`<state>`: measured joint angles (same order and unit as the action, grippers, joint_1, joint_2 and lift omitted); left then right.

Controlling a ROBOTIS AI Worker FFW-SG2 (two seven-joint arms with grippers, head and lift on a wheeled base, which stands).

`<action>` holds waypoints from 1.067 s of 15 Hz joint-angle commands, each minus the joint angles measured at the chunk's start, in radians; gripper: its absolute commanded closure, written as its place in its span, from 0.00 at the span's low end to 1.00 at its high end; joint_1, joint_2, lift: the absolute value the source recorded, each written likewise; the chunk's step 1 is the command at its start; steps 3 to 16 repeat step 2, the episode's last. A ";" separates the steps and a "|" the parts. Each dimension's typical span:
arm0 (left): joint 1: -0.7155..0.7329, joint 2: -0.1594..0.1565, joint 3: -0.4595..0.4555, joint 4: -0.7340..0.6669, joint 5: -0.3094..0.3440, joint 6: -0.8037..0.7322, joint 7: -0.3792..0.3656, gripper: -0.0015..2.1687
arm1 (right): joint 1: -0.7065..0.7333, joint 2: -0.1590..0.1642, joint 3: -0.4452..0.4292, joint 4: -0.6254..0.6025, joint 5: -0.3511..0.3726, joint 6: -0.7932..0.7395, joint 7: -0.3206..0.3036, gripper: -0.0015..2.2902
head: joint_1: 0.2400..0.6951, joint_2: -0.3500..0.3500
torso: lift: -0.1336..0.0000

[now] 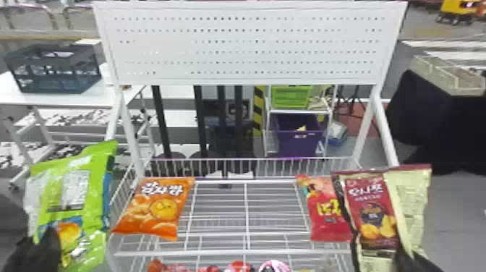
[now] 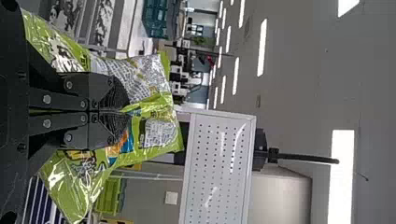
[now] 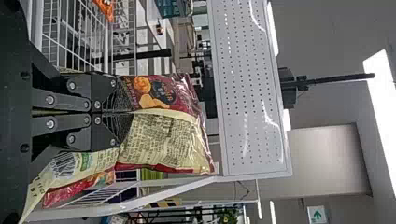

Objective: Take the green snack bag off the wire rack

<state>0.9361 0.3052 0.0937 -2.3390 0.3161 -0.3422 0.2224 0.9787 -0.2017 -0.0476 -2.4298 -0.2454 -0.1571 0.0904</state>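
Green and glossy, the snack bag [image 1: 81,181] is at the lower left of the head view, beside the wire rack [image 1: 231,252], in the left gripper [image 1: 50,240]. A block of pale lettering sits above its yellow-orange food picture. An orange snack bag [image 1: 155,208] with bold white lettering lies on the rack, left of centre. Toward the right lies a red snack bag [image 1: 325,217] with yellow lettering, partly behind a maroon and cream bag [image 1: 372,217] in the right gripper [image 1: 412,258], at the lower right; that bag has pale lettering over pictured chips. A white perforated panel [image 1: 249,50] spans the upper middle.

In the left wrist view, the left gripper [image 2: 122,112] has its fingers [image 2: 109,88] drawn close together, pinching a fold of the green bag. The bag spreads past the fingertips and out to both sides; dense small print covers a pale patch.

In the right wrist view, the right gripper [image 3: 123,112] is closed on the maroon and cream bag, which extends beyond its fingertips. Small dark print fills the cream face, and a barcode shows near its end.
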 commanded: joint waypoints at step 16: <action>0.004 0.000 0.000 0.000 -0.002 -0.005 0.003 0.98 | -0.003 -0.002 0.002 0.002 0.000 0.000 0.000 0.98 | 0.57 0.50 | 1.00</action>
